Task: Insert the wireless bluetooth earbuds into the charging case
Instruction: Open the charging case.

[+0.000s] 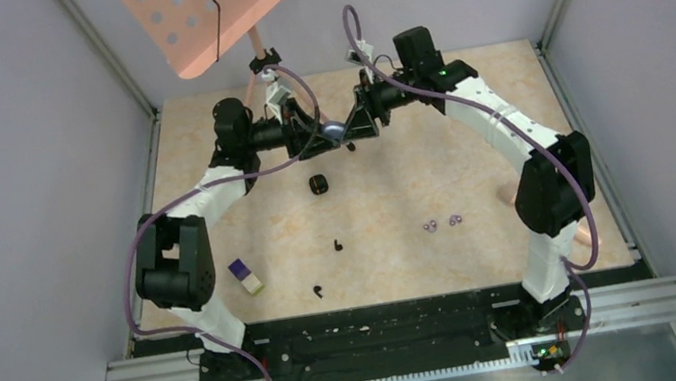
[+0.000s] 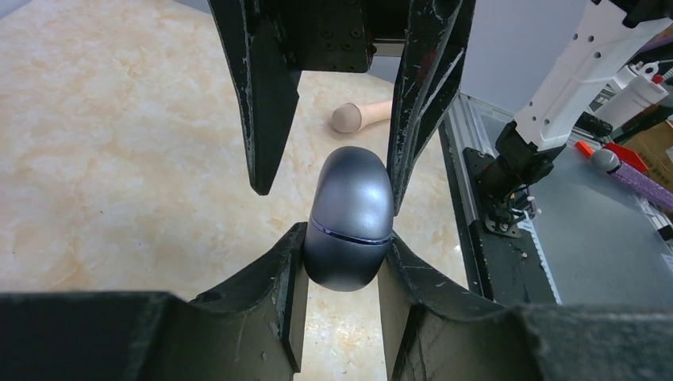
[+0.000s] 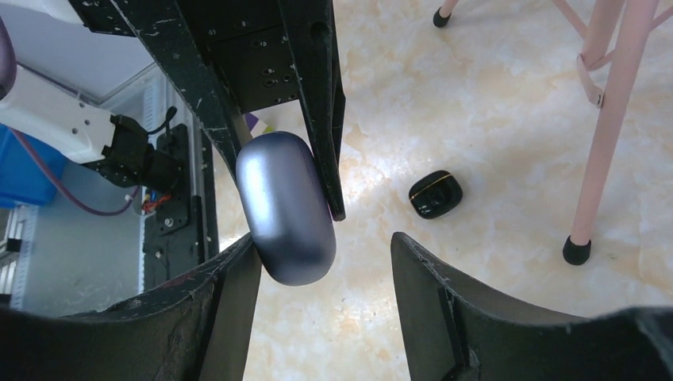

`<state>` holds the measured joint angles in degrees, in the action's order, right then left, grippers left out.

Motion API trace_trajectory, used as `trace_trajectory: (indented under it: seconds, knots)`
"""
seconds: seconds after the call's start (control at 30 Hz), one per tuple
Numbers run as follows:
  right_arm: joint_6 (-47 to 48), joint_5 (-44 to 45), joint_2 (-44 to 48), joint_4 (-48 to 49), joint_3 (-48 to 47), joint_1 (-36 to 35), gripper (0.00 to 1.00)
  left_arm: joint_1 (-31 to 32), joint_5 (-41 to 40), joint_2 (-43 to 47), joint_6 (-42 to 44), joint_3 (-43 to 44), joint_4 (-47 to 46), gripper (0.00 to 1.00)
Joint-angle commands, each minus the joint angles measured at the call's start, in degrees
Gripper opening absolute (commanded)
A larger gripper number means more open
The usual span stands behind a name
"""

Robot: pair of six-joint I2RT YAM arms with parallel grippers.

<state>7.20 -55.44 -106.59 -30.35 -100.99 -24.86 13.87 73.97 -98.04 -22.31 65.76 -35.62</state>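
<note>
A closed, rounded grey-lavender charging case (image 2: pixel 349 218) hangs above the table at the back centre. My left gripper (image 2: pixel 343 246) is shut on its lower end. My right gripper (image 3: pixel 324 242) faces it, open. One of its fingers (image 3: pixel 238 278) touches the case (image 3: pixel 286 206) and the other stands well apart. In the top view the left gripper (image 1: pixel 323 132) and right gripper (image 1: pixel 352 130) meet at the case (image 1: pixel 335 130). Two black earbuds (image 1: pixel 338 245) (image 1: pixel 318 291) and two pale purple earbuds (image 1: pixel 429 225) (image 1: pixel 455 220) lie on the table nearer the front.
A small glossy black case (image 1: pixel 318 184) (image 3: pixel 435 194) lies closed just below the grippers. A purple-and-cream block (image 1: pixel 246 276) sits front left. A pink stand with a perforated board (image 1: pixel 187 21) rises at the back, its legs (image 3: pixel 603 119) near the left gripper.
</note>
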Motion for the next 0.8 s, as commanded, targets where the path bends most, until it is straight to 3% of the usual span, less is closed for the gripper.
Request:
trace_trajectory:
  seconds: [0.0,0.77]
  knots:
    - [-4.6,-0.5,-0.4,5.1,0.6,1.4,0.59,0.3,1.5,-0.1,1.1,-0.3,-2.9,0.00]
    - [-6.7,3.0,-0.1,7.8,-0.2,3.6,0.59,0.5,0.9,-0.7,0.7,-1.5,-3.7,0.00]
